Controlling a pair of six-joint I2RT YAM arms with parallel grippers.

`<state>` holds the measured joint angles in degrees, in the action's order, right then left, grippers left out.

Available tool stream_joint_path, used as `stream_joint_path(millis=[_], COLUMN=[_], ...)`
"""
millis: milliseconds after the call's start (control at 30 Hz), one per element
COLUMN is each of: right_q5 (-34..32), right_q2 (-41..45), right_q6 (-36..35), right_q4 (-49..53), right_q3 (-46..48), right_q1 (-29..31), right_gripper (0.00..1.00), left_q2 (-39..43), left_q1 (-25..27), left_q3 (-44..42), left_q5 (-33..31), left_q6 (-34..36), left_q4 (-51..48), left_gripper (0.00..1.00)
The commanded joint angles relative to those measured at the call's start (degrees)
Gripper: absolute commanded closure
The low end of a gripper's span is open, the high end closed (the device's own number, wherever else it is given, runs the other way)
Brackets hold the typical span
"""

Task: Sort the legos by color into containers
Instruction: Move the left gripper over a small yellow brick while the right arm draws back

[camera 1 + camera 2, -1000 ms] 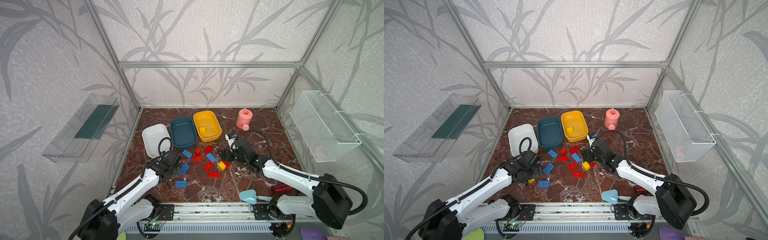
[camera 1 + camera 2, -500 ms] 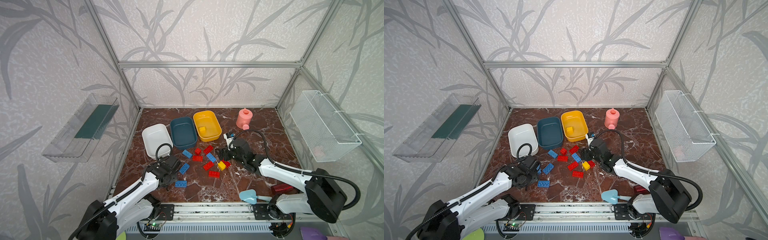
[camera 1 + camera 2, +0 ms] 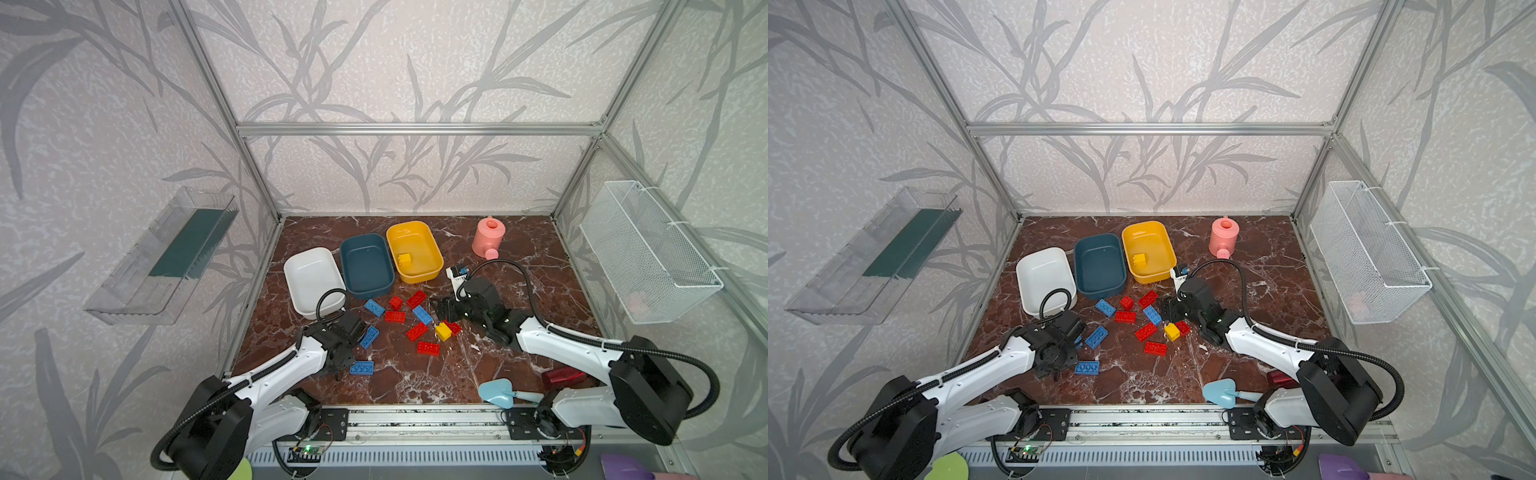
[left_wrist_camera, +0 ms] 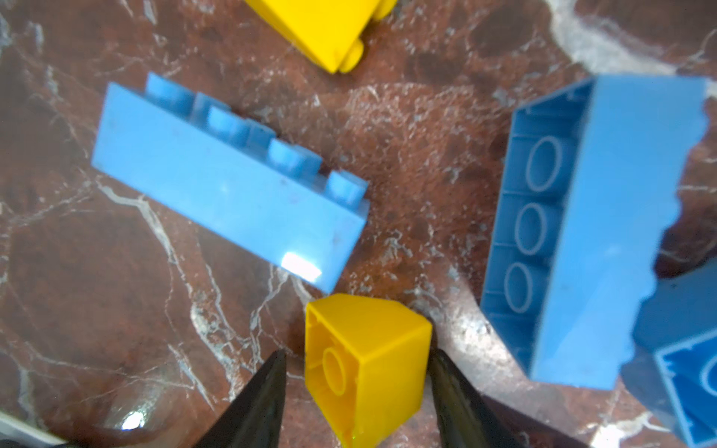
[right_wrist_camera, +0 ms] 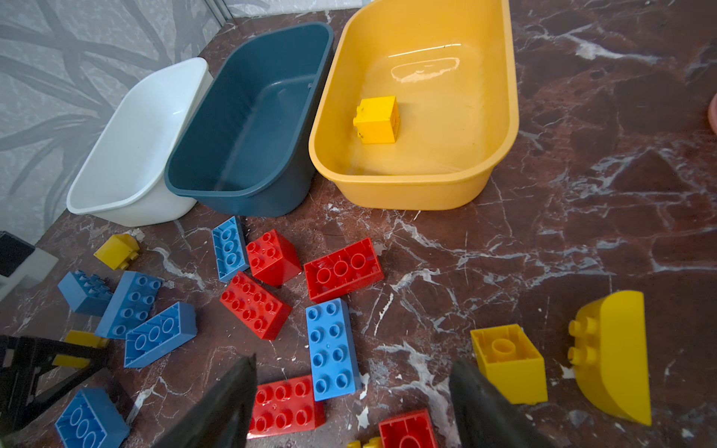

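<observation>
No text, brand or number can be read anywhere — the sole candidate, a small white tag on the right arm's wrist just beside the yellow tub, carries dark print too small to make out.

Red, blue, yellow legos lie scattered before three containers; one yellow brick inside the yellow tub

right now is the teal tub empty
Empty: the teal tub shows a bare floor in the right wrist view, nothing inside.
</observation>
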<state>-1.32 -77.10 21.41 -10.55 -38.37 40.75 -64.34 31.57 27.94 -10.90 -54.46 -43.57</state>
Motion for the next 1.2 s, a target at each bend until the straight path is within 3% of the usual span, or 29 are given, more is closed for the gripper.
stream_joint_path(millis=[0,267,467,667,967,1167], right_q5=[-1.2,-1.6,-1.9,-1.6,-1.1,-0.7], right_q2=[0.2,0.2,0.6,0.6,1.4,2.6], right_q6=[-0.4,-0.6,-0.8,-0.6,-0.3,0.0], right_q4=[-1.4,-1.2,-1.2,-1.1,-0.8,-0.6], right_q3=[0.8,0.6,0.8,0.6,1.0,1.2], right_q1=[0.5,0.6,0.6,0.9,1.1,1.2], right_gripper=[0.21,0.21,0.21,0.21,0.21,0.21], left_q2=[-1.9,-7.4,-4.0,0.3,4.3,-1.9], left_q1=[0.3,0.2,0.3,0.3,0.3,0.2], left_q3=[0.8,3.1,3.2,5.8,17.4,27.3], left_q5=[-2.1,-2.1,-2.4,-2.1,-3.9,-3.6], left_q6=[-0.2,0.5,1.0,2.3,9.0,10.9], left_q4=[0.4,0.7,0.0,-3.0,-6.6,-8.9], left_gripper=[0.41,0.49,0.57,0.59,0.59,0.58])
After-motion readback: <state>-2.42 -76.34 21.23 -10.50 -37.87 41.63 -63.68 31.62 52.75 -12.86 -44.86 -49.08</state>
